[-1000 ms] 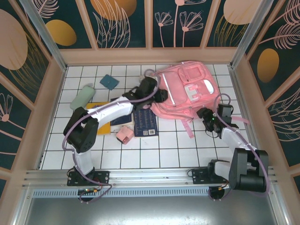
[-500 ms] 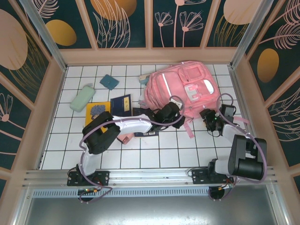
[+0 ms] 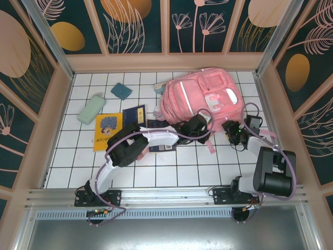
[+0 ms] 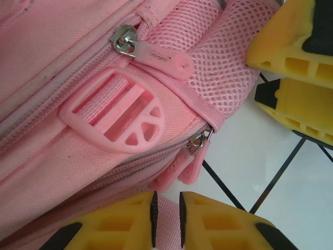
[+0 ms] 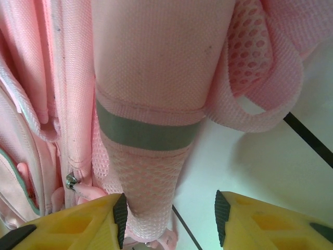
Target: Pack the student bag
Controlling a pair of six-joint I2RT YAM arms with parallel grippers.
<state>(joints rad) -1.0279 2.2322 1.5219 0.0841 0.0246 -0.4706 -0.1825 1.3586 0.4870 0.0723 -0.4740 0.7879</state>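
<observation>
Dark book (image 3: pixel 157 125) half beneath left arm (image 3: pixel 156 138)

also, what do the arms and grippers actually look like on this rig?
Both the left arm and right arm have white links between chunky black joint housings, with lilac cables looping loosely alongside. The left gripper and right gripper carry blocky yellow fingers with recessed pockets and black inner pads. No markings are legible.

I'm running this from afar in a lab test booth: white gridded table (image 3: pixel 171 167), floral wall panels (image 3: pixel 130 23), metal frame (image 3: pixel 48 37), mounting rail (image 3: pixel 166 195).
</observation>
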